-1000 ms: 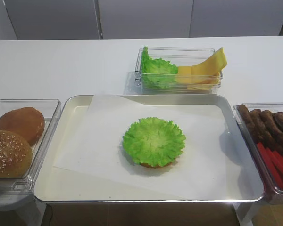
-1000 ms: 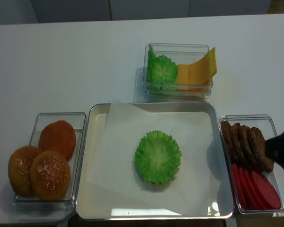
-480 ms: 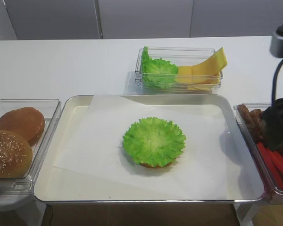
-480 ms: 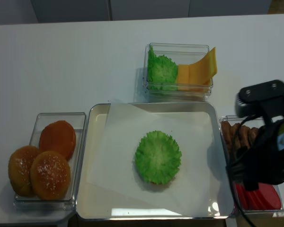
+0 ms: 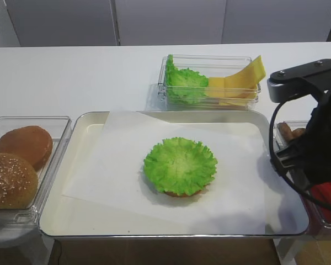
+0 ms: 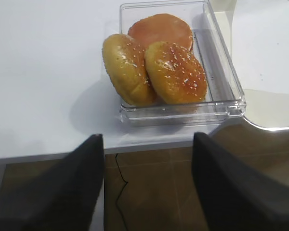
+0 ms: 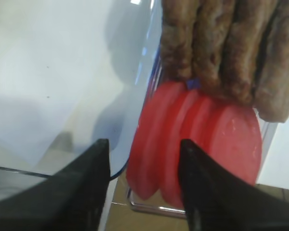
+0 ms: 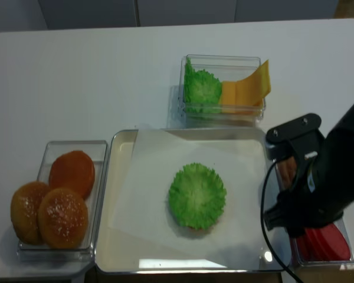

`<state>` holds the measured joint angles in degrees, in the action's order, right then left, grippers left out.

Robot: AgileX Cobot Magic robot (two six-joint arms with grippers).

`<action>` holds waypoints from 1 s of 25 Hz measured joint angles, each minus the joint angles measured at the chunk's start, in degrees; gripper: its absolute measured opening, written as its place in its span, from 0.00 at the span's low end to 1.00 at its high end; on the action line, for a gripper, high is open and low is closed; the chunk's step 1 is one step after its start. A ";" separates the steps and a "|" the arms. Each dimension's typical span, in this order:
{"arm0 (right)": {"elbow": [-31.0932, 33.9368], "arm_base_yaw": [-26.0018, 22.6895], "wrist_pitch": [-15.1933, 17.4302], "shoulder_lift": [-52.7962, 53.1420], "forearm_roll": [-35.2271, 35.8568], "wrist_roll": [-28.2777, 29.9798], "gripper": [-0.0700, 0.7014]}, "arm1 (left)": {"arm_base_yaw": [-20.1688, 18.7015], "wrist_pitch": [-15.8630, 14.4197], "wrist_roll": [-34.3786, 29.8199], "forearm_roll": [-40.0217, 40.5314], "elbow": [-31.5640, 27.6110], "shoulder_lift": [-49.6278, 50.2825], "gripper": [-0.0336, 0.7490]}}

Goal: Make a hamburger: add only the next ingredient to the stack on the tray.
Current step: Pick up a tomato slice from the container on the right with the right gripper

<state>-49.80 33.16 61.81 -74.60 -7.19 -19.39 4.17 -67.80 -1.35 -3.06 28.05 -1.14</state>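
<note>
The stack [image 5: 180,165], a ruffled green lettuce leaf on a thin bun base, lies in the middle of the paper-lined metal tray [image 5: 71,212]. Several red tomato slices [image 7: 202,144] stand on edge in the clear bin to the right of the tray, in front of brown patties [image 7: 231,43]. My right gripper [image 7: 144,143] hangs over that bin's near end. It is open, its fingers astride the lower edge of the leftmost slices. From above, the right arm [image 5: 320,149] hides most of the bin. My left gripper [image 6: 148,137] is open and empty, in front of the table edge.
A clear bin of buns [image 6: 168,62] sits left of the tray. Behind the tray, another bin holds loose lettuce [image 5: 183,84] and yellow cheese [image 5: 240,77]. The right bin's wall [image 7: 151,62] stands close against the tray's right rim.
The right arm came in from the right and now stands over the patty and tomato bin, covering most of it. The stack and the tray have not moved.
</note>
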 joint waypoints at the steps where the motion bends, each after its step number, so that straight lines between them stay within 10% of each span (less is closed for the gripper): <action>1: 0.00 0.24 -0.27 -0.15 -0.15 -0.11 0.55 | 0.00 0.00 0.00 0.00 0.00 0.00 0.59; 25: -0.23 0.56 0.50 -2.28 -1.63 -0.01 0.33 | 0.00 0.00 0.00 0.00 0.00 0.00 0.59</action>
<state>-50.03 33.71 62.31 -76.88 -8.81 -19.40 4.17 -67.80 -1.35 -3.06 28.05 -1.14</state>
